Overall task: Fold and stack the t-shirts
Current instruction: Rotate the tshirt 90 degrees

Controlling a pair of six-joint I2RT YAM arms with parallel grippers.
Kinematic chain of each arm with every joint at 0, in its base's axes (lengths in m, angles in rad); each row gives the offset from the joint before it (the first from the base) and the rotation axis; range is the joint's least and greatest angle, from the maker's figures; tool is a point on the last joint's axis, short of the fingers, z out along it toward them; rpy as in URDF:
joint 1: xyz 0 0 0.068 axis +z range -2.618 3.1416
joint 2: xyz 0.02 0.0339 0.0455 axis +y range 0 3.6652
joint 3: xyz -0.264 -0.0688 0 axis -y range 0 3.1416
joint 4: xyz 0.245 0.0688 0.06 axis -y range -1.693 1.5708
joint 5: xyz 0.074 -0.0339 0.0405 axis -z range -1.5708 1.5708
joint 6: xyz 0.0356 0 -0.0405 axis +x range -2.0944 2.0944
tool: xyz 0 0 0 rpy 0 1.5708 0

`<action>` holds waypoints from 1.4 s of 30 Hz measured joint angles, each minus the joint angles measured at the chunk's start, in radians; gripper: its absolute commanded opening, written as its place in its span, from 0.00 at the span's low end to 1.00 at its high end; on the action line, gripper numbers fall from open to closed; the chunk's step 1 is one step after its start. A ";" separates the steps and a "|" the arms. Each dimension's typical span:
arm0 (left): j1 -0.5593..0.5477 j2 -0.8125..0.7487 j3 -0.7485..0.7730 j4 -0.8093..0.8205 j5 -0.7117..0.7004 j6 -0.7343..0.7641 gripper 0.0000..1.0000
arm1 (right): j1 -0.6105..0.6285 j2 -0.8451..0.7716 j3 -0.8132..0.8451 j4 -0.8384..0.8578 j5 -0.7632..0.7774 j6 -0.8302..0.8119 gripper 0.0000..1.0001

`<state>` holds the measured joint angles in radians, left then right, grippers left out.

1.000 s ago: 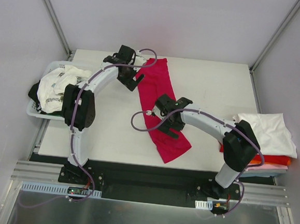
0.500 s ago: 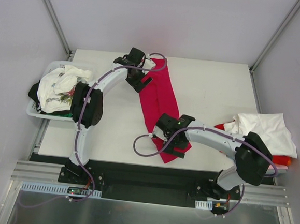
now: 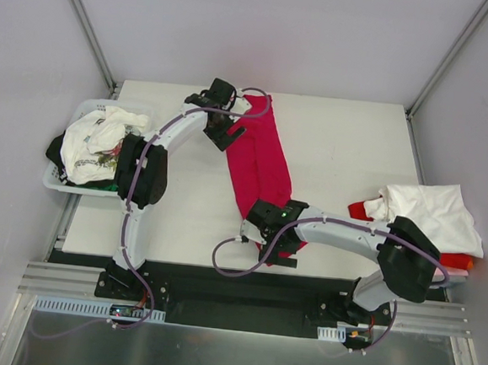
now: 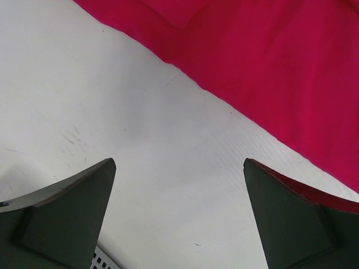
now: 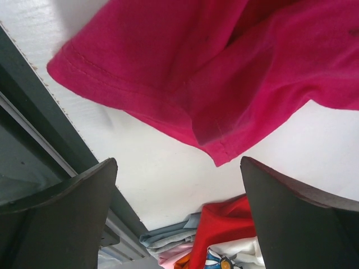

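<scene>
The crimson-magenta cloth t-shirt [image 3: 262, 163], folded into a long strip, lies on the white table [image 3: 356, 149] from 12 to 6 o'clock. The left gripper [image 3: 229, 134] at its 12 o'clock end and the right gripper [image 3: 279, 251] at 6 gape wide, empty; each should pinch every layer squarely.

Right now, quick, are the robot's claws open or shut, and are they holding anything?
Left claw: open, holding nothing, over the table beside the crimson t-shirt.
Right claw: open, holding nothing, by the crimson t-shirt's near end.
</scene>
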<state>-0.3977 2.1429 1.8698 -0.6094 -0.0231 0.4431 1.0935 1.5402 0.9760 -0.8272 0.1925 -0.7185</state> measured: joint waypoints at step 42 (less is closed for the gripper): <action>0.000 -0.070 -0.122 0.000 0.002 0.014 0.98 | -0.103 0.163 0.018 0.087 -0.117 -0.148 0.75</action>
<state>-0.3977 2.0731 1.7481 -0.6094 -0.0208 0.4576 0.9909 1.7031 0.9943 -0.7406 0.0750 -0.8665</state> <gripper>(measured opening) 0.982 0.838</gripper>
